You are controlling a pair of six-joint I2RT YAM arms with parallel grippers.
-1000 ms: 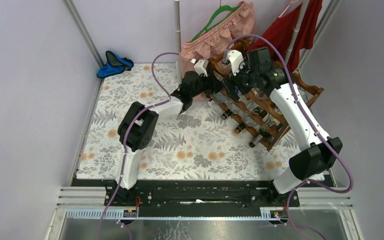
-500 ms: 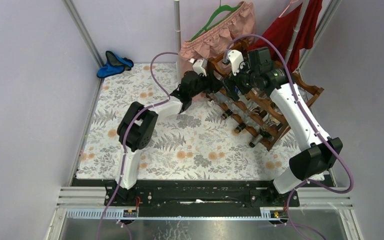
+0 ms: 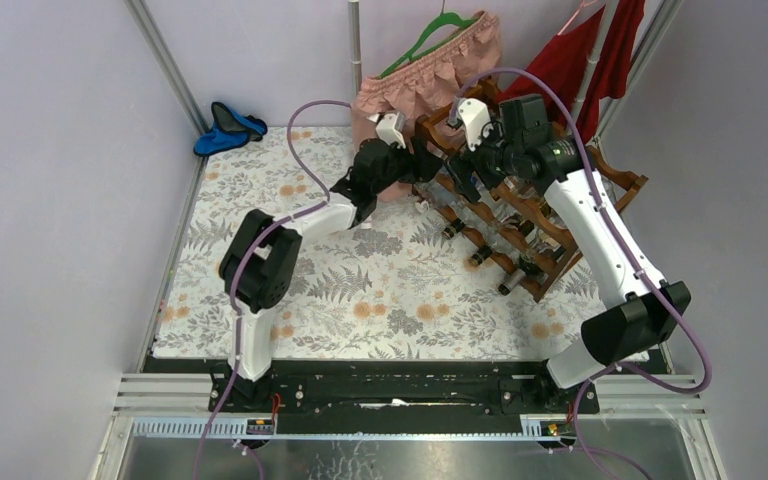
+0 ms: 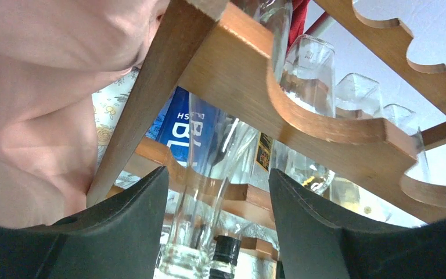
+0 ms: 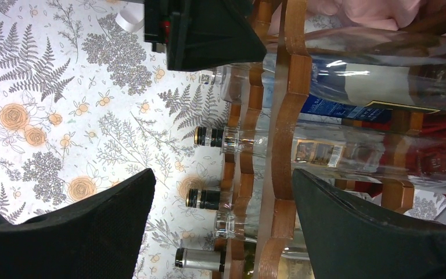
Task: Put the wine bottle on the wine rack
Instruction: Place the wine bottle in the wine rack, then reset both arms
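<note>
Your left pincer [image 4: 218, 174] has just let go. Over the last second its jaws have spread from a half-open grip to a wider gap, while that arm's elbow has swung out to its left and the wrist has lifted slightly against the upper end of the wine rack [image 3: 615, 185]. The wine bottle [image 5: 354, 81], clear glass with a blue box behind it, now lies on its side across the scalloped rails of the rack's top tier. Its neck points out toward the left pincer and sits between the two black fingers. From the left wrist view there is daylight on the bottle's right side, but you probably cannot rule out the other finger still grazing the glass, since the edge is hard to read there. Your right pincer [image 5: 223, 174] hangs wide apart and holds nothing, poised just in front of the rails where other bottles [image 5: 337, 154] fill the lower cradles. Taken together, the bottle looks delivered and carried by the wood alone. What remains, by my reading, is backing the left pincer straight off the neck without dragging it. The pink garment [image 4: 35, 87] hangs close beside that wrist, over the flowered counter [image 3: 360, 290].
</note>
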